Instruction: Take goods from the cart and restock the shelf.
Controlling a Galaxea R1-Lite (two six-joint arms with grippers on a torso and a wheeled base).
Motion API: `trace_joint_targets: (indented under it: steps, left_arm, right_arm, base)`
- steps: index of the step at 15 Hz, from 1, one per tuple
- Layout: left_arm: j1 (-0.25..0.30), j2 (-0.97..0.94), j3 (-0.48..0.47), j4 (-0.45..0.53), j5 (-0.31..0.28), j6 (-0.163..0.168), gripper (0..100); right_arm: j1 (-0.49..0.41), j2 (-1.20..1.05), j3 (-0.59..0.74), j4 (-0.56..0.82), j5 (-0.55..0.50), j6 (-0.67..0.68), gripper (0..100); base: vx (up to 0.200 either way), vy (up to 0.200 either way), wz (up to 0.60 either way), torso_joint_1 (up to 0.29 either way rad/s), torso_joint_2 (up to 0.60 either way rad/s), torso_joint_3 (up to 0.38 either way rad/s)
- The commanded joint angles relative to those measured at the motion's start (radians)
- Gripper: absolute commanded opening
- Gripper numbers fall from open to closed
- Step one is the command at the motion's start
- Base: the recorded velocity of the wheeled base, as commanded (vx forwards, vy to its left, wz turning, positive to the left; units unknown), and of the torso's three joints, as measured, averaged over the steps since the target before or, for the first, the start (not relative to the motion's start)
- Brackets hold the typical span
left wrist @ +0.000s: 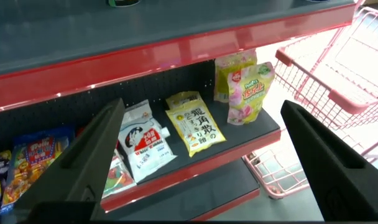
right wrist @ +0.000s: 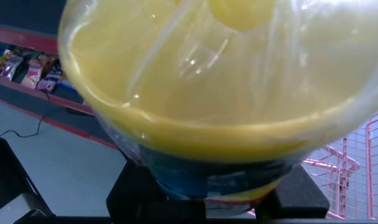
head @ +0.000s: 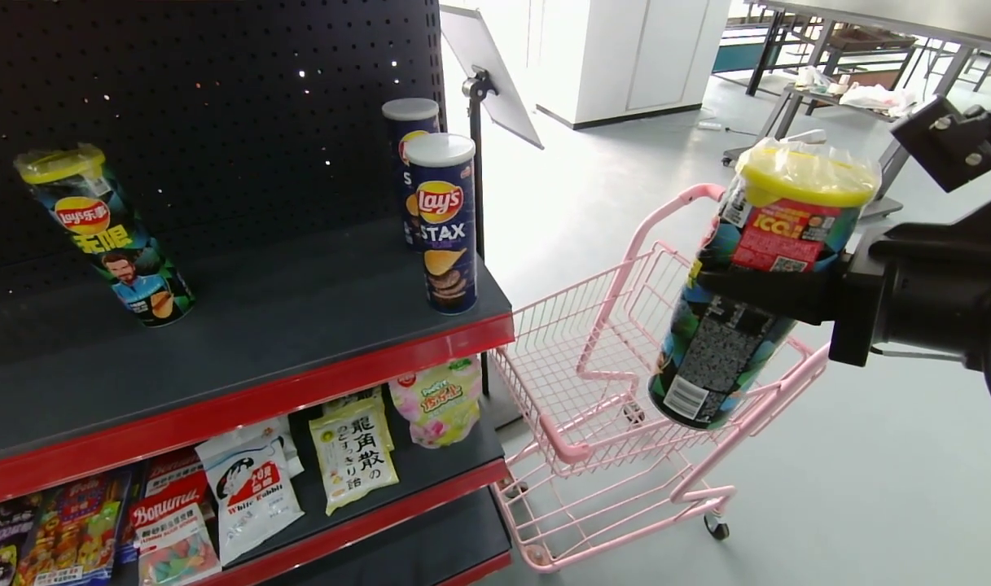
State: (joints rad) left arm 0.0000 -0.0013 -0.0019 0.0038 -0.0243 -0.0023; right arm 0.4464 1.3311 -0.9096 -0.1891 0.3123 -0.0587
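A tall chip can [head: 731, 350] with a yellow lid under clear wrap hangs tilted above the pink cart [head: 576, 452]; my right gripper [head: 747, 295] is shut around its upper half. In the right wrist view the can's lid [right wrist: 226, 93] is close up, with the fingers [right wrist: 139, 193] below it. On the dark top shelf [head: 300, 325] a matching yellow-lidded can [head: 108, 236] stands at the left, and two blue cans [head: 445, 224] stand at the right end. My left gripper [left wrist: 202, 107] is open with nothing in it, facing the lower shelf [left wrist: 263, 134].
Snack bags [head: 352, 456] fill the lower shelf, also in the left wrist view as snack bags [left wrist: 195, 124]. A pole with a white sign panel [head: 487, 73] stands behind the shelf's right end. Open grey floor lies right of the cart; tables [head: 861, 89] stand far back.
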Motion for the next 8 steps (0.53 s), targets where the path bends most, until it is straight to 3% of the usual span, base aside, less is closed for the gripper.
trace_joint_targets:
  steps: [1, 7, 8]
  left_arm:
    - [0.0, 0.001, 0.0, 0.001, 0.0, -0.001, 100]
    - [0.0, 0.001, 0.0, 0.001, 0.0, -0.001, 100]
    - [0.0, 0.001, 0.0, 0.001, 0.0, -0.002, 100]
  right_arm:
    - [0.0, 0.0, 0.003, 0.0, 0.001, -0.001, 0]
    - [0.0, -0.001, 0.003, 0.002, 0.001, -0.001, 0]
    - [0.0, -0.001, 0.003, 0.002, 0.001, -0.001, 0]
  base:
    - [0.0, 0.0, 0.0, 0.056, -0.12, -0.08]
    - [-0.2, 0.0, 0.0, 0.014, -0.01, -0.011]
    - [0.0, 0.0, 0.0, 0.0, 0.0, 0.0]
